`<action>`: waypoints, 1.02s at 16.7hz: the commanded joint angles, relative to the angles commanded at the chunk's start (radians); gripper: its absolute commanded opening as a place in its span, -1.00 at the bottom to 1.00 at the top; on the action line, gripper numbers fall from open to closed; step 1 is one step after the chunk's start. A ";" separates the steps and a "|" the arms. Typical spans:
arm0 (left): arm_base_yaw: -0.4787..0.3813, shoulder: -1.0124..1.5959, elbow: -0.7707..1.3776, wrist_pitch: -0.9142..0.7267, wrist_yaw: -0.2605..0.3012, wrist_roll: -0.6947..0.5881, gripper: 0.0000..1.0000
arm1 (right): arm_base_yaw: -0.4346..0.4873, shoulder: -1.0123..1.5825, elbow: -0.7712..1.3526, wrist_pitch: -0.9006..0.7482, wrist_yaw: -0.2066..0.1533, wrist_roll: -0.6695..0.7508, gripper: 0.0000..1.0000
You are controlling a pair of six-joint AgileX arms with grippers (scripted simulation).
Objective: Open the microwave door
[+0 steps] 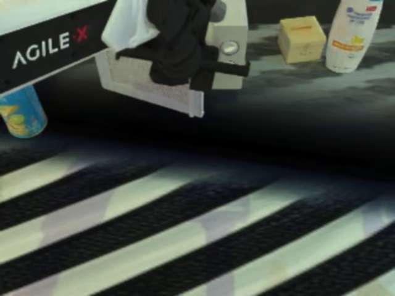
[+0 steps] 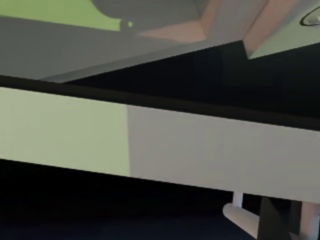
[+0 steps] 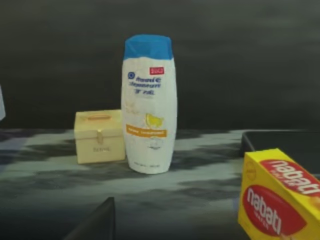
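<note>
One arm at work — left end effector [image 1: 237, 68] over the microwave [image 1: 228, 37], grip unclear, microwave door [image 1: 148, 83] swung ajar.

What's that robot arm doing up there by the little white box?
That box is the microwave. The left arm's gripper is at the microwave door, close to the handle edge, and the door is swung partly open, angled out from the front. Off to the right stand a tan box and a white bottle. The right arm isn't seen from above.

"AGILE X" stands on the left arm [image 1: 46, 46]; "nabati" (twice) on the yellow box [image 3: 277, 200].
</note>
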 joint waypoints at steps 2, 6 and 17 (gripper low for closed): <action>0.000 0.000 0.000 0.000 0.000 0.000 -1.00 | 0.000 0.000 0.000 0.000 0.000 0.000 1.00; 0.000 0.000 0.000 0.000 0.000 0.000 -1.00 | 0.000 0.000 0.000 0.000 0.000 0.000 1.00; 0.022 -0.082 -0.116 0.049 0.060 0.108 -1.00 | 0.000 0.000 0.000 0.000 0.000 0.000 1.00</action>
